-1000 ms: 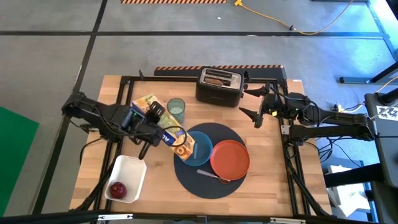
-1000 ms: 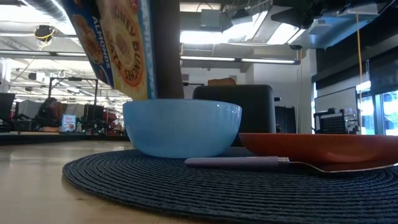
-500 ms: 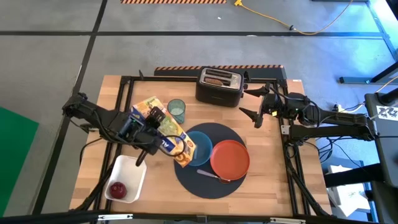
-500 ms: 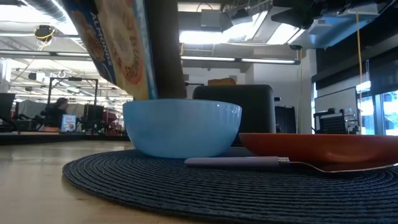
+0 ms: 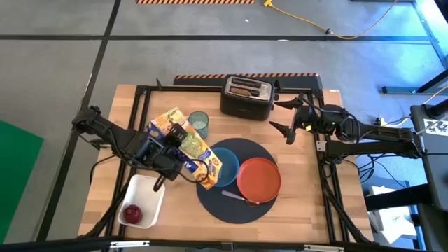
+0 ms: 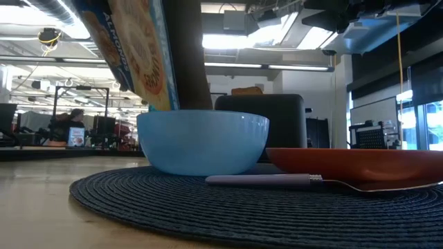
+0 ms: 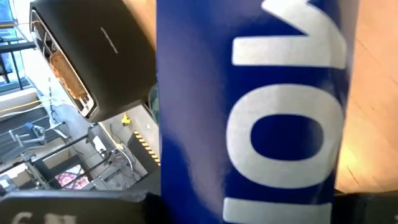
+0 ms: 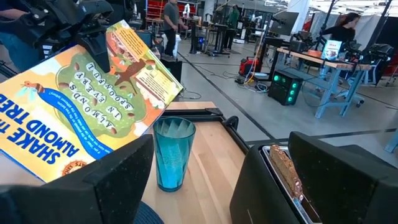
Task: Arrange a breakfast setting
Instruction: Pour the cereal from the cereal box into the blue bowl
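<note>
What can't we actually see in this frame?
- Bowl contents: in the high view the cereal box covers part of the blue bowl; the low view sees only its outer wall.
- Left hand: its fingers hide part of the box in the high view, and the box fills the left wrist view.
- Toast in the toaster: only its top edge shows.
- Spoon bowl: cut off by the low view's right edge.
</note>
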`<act>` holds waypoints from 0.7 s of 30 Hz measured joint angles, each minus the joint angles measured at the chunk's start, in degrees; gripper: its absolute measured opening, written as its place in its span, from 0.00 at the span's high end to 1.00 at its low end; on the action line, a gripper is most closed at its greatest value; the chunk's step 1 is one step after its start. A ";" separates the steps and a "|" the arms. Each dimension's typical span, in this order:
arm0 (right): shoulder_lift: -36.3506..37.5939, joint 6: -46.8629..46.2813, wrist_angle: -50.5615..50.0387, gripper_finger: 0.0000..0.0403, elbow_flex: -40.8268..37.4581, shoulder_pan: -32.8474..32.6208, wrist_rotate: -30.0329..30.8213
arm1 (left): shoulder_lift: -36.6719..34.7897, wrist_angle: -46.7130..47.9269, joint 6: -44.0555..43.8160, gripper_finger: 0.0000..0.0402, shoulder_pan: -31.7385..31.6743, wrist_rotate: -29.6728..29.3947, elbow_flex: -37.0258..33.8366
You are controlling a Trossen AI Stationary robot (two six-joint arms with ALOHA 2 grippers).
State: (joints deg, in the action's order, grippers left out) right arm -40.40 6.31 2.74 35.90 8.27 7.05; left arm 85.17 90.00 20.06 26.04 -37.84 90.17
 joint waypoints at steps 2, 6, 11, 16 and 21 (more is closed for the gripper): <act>0.00 0.00 0.02 0.10 0.00 0.00 0.00 | 0.02 0.00 0.00 0.70 0.00 0.00 0.00; 0.00 -0.01 0.02 0.10 0.00 0.00 0.00 | 0.02 0.00 -0.03 0.70 0.00 0.00 0.00; 0.00 0.00 0.02 0.10 0.00 0.00 0.00 | 0.02 0.00 -0.90 0.70 0.82 -0.15 0.00; 0.00 -0.01 -0.02 0.10 0.00 0.00 -0.09 | -0.26 0.02 -2.79 0.70 1.15 -0.46 0.00; 0.00 -0.02 -0.04 0.10 0.00 0.00 -0.11 | 0.06 -0.16 -3.22 0.70 1.31 -0.08 0.00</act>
State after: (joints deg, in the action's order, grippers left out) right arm -40.40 6.28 2.71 35.90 8.27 6.94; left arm 85.23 89.84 16.84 27.36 -37.92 90.17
